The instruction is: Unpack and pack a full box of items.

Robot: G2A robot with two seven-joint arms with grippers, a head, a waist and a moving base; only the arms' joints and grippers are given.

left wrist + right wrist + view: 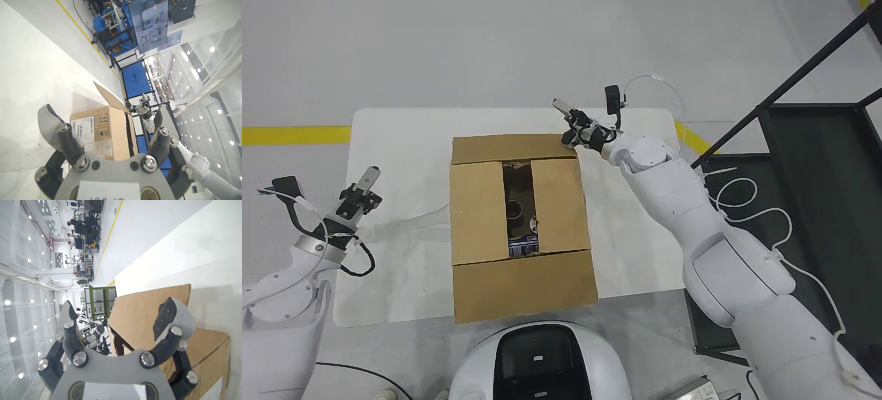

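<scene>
Top view: cardboard box [482,215] sits dead centre on the white counter [407,140], its two side flaps nearly shut, and a slim gap shows dark items [519,215] inside. Off the counter at 3 o'clock stands a black rack [812,170]. Right claw [567,120] hovers at 1 o'clock of the box, spread wide and holding nothing. Left claw [362,188] waits at 9 o'clock, well apart from the box, also wide and empty.
</scene>
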